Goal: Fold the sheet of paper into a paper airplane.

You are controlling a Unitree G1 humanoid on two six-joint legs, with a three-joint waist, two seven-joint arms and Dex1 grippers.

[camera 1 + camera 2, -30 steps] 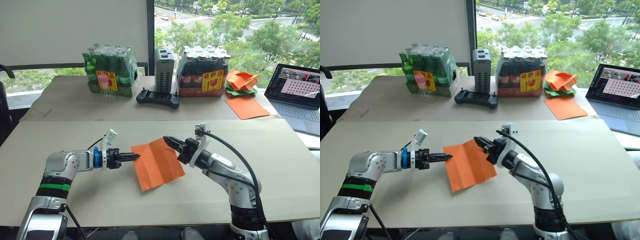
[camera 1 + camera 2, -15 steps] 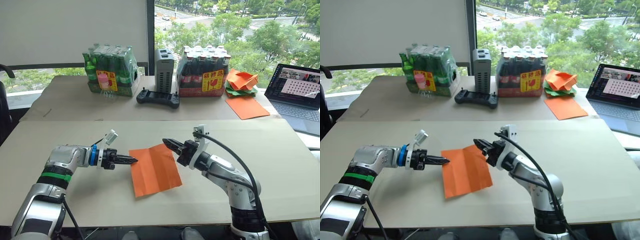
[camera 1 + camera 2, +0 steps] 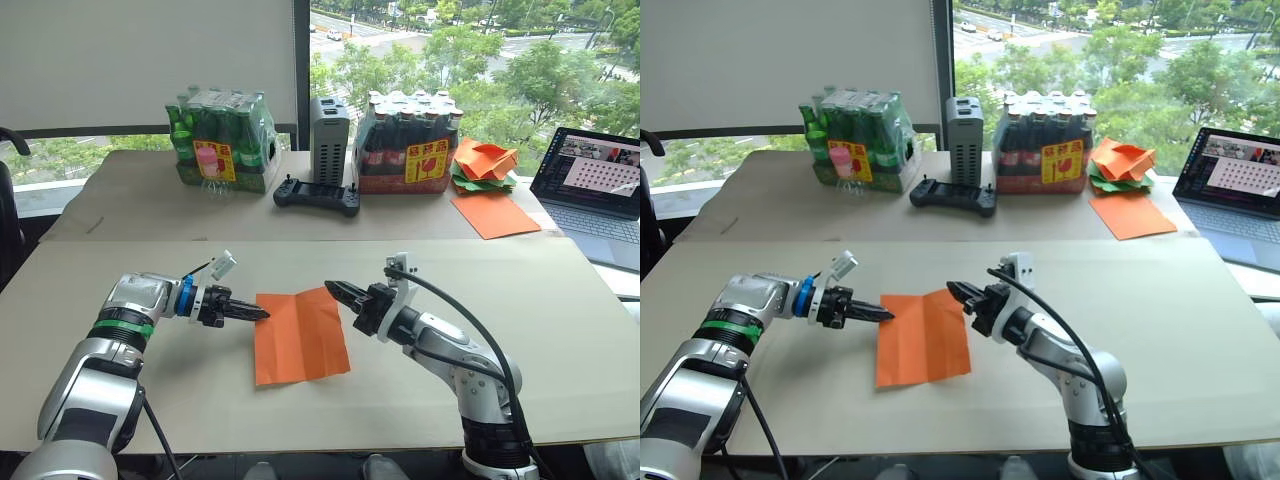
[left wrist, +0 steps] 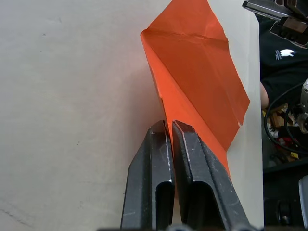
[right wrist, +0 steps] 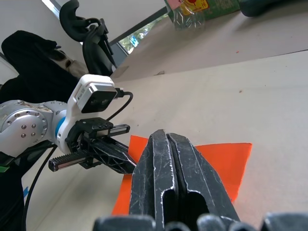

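The thin bright-orange sheet of paper (image 3: 301, 336) lies on the beige table (image 3: 560, 330) between the two arms, a crease running down its middle. The left gripper (image 3: 262, 314) has its black fingers pressed together at the sheet's far left corner; the left wrist view shows that corner edge pinched between the tips, raised off the table. The right gripper (image 3: 331, 289), fingers together, hovers at the far right corner; whether it touches the paper is hard to make out, since its own fingers hide the contact in the right wrist view.
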